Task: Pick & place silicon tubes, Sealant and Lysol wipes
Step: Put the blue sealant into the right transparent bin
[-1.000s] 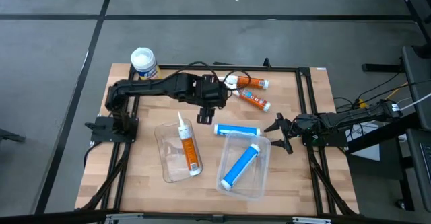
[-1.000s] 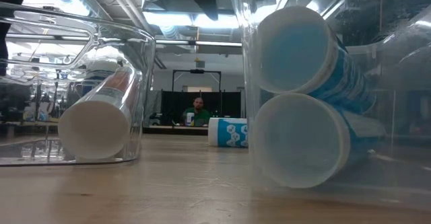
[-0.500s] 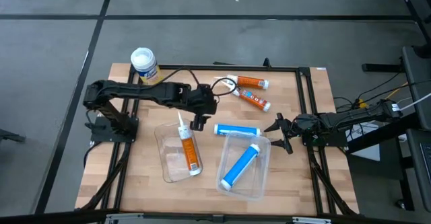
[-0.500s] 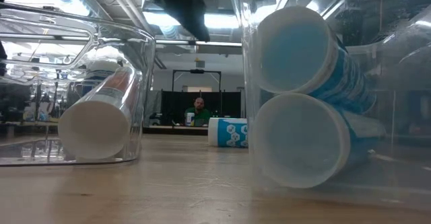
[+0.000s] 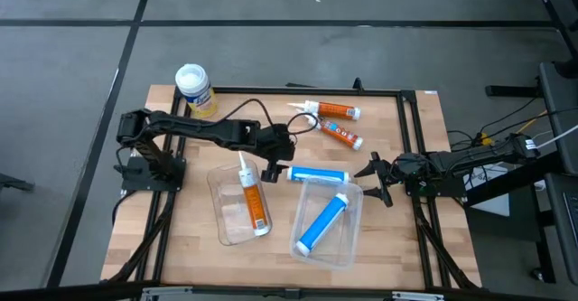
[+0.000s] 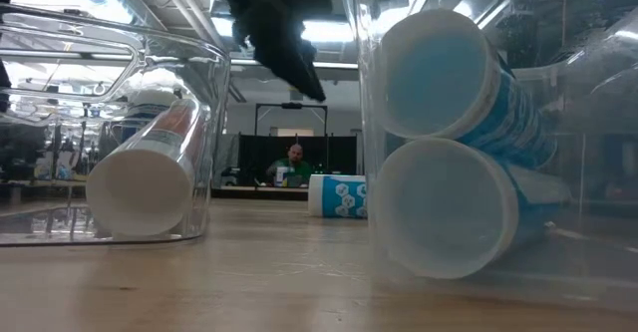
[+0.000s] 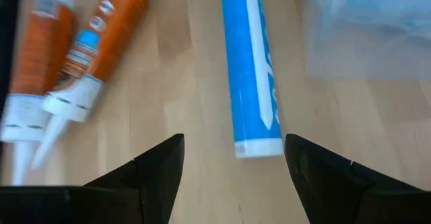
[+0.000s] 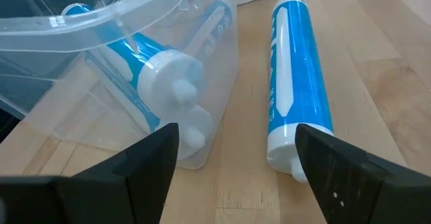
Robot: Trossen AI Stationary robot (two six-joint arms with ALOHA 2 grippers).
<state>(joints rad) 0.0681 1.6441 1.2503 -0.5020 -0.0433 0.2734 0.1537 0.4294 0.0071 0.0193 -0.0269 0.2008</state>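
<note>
Butcher-block wood is forming the top of the desk (image 5: 190,215), its pale planks framed by black metal rails. The left gripper (image 5: 274,167) is hovering over the middle of the desk, its dark angular fingers (image 7: 158,163) spread apart and empty, just beside the flat end of a loose blue tube (image 5: 318,174) that is lying on bare wood. That tube is a smooth, slim cylinder with a white stripe along it. Two orange tubes (image 5: 336,125) with white tapered nozzles are lying side by side toward the far edge. A clear plastic bin (image 5: 221,202) with rounded corners is holding another orange tube (image 5: 253,197), and a second clear bin (image 5: 348,238) is holding a blue tube (image 5: 321,221) laid diagonally. The Lysol wipes (image 5: 193,88), a stout yellow canister with a round white lid, is standing upright at the far left corner of the desk, well apart from both grippers. The right gripper (image 5: 377,179) is waiting near the right edge, its fingers (image 8: 145,160) parted and empty, facing the second bin.
</note>
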